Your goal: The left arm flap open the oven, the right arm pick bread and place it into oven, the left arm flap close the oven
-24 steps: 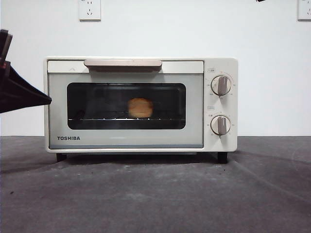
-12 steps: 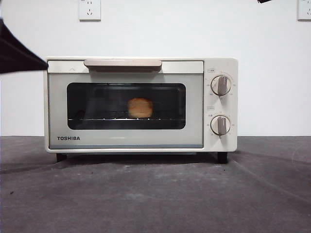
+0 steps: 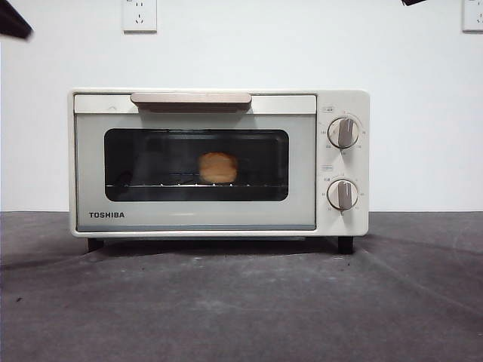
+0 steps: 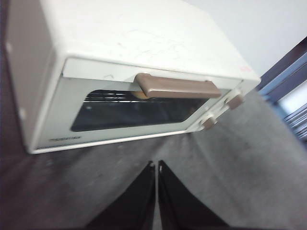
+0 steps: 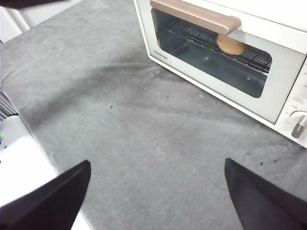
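Observation:
The cream-white oven (image 3: 219, 162) stands on the grey table with its door shut and its beige handle (image 3: 191, 99) at the top. Through the dark window the golden bread (image 3: 218, 167) lies on the wire rack. The left wrist view looks down on the oven (image 4: 129, 43) from above and in front, and my left gripper (image 4: 156, 165) is shut with nothing in it, well clear of the door. In the front view it is only a black tip (image 3: 11, 21) at the top left corner. My right gripper (image 5: 157, 165) hangs open and empty over the mat, away from the oven (image 5: 288, 72) and the bread (image 5: 230, 45).
Two round knobs (image 3: 343, 133) sit on the oven's right panel. A grey mat (image 3: 241, 302) covers the table in front. Wall sockets (image 3: 139, 15) are on the white wall behind. The table's edge (image 5: 29, 143) shows in the right wrist view.
The left arm has risen from beside the oven's left edge up to the top left corner of the front view. Oven and bread have not moved.

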`<state>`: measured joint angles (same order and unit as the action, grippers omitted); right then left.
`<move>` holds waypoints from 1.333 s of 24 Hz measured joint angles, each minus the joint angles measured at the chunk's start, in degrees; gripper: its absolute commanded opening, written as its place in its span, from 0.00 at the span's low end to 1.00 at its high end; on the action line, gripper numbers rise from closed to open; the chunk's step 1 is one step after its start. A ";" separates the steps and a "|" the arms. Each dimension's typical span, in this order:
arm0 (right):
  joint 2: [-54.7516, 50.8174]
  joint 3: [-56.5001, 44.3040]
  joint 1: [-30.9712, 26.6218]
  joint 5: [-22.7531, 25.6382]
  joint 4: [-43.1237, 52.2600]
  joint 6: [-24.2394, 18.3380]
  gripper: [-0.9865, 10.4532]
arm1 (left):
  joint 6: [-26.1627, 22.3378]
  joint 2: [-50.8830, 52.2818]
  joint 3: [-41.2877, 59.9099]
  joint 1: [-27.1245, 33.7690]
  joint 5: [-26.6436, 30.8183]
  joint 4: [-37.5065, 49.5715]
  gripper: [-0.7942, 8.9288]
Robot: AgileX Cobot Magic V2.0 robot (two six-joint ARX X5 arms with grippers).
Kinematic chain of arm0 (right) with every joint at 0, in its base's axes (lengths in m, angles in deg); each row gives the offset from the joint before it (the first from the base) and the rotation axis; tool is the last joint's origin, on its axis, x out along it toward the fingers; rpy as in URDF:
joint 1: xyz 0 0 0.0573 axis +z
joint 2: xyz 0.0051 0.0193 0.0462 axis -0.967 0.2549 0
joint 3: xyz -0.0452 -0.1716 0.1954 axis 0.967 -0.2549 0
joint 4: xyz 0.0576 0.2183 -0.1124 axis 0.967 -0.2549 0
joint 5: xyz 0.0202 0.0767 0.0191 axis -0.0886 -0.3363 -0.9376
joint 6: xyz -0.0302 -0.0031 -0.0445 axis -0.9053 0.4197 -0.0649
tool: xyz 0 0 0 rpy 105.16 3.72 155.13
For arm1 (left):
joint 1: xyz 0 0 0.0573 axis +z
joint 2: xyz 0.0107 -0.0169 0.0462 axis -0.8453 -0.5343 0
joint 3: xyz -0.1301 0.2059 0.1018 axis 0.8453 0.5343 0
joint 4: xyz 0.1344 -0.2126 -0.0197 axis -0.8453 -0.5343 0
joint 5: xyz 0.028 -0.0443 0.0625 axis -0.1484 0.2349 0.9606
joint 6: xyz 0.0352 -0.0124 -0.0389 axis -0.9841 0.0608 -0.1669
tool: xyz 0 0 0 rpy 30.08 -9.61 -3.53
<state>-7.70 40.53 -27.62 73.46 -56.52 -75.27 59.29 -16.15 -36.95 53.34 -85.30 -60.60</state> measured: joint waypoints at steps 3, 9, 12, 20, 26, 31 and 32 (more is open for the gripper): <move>0.00 0.00 0.00 0.02 0.07 0.00 0.47 | -4.09 1.70 -4.28 -1.20 3.30 -8.17 0.10; 0.00 0.00 0.00 0.96 0.28 0.00 0.47 | -10.36 4.00 -10.10 -3.04 5.60 -20.48 0.10; 0.00 0.00 0.00 1.51 0.28 0.00 0.47 | -12.76 5.22 -11.19 -3.19 5.60 -24.39 0.10; 0.00 0.00 0.00 1.51 0.28 0.00 0.47 | -14.21 7.34 -11.19 -3.19 5.75 -24.94 0.10; 0.00 0.00 0.00 1.49 0.28 0.00 0.21 | -14.21 7.32 -11.19 -3.19 5.75 -24.94 0.10; 0.00 0.00 0.00 1.60 0.26 -0.07 0.09 | -14.21 7.34 -11.19 -3.19 5.75 -24.94 0.10; 0.00 0.00 0.00 2.12 0.26 -0.07 0.09 | -14.21 7.34 -11.19 -3.19 5.75 -24.94 0.10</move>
<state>-7.70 40.53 -27.62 75.58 -56.26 -75.34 45.08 -8.80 -48.14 50.15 -79.55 -85.54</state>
